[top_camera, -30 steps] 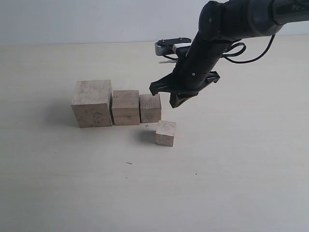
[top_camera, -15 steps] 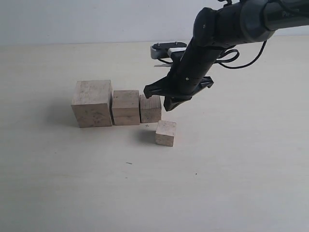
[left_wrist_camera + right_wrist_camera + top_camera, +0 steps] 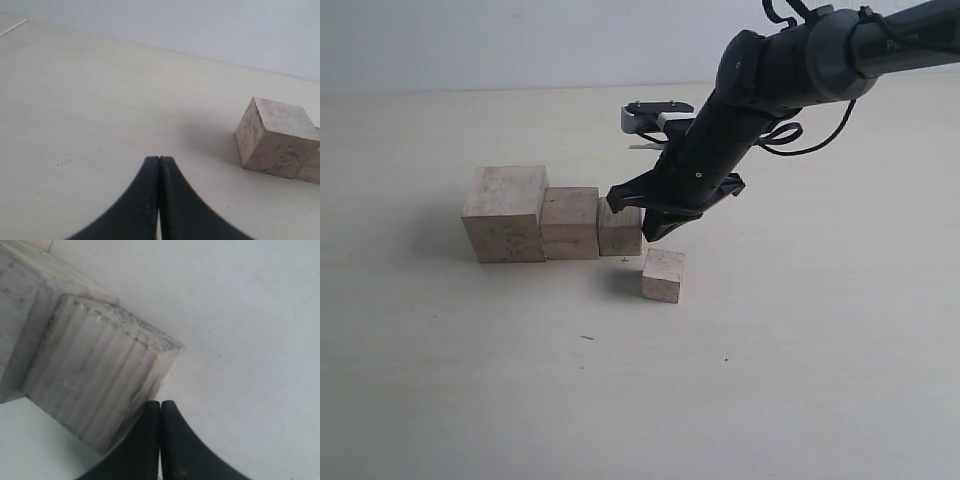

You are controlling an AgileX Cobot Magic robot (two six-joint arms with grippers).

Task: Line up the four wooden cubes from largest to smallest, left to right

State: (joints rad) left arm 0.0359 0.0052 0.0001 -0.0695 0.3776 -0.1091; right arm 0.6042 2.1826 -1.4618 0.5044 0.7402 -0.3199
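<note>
Three of the four wooden cubes stand touching in a row: the largest cube [image 3: 503, 213] on the left, then the second cube [image 3: 570, 222], then the third cube [image 3: 619, 229]. Apart from the row, nearer the front and to the right, stands the smallest cube [image 3: 663, 275]. My right gripper [image 3: 642, 213] is shut, with its tips [image 3: 160, 403] against the right side of the third cube [image 3: 95, 385]. My left gripper [image 3: 159, 159] is shut on nothing above bare table, with the largest cube [image 3: 277, 137] ahead of it; the exterior view does not show it.
The pale table [image 3: 800, 350] stretches bare in front and to the right of the cubes. My right arm [image 3: 770, 80] reaches in from the upper right, a black cable looping beside it. A light wall runs along the far edge.
My right gripper has moved left and down against the third cube, and the row of three cubes has slid slightly left. The smallest cube has stayed where it was.
</note>
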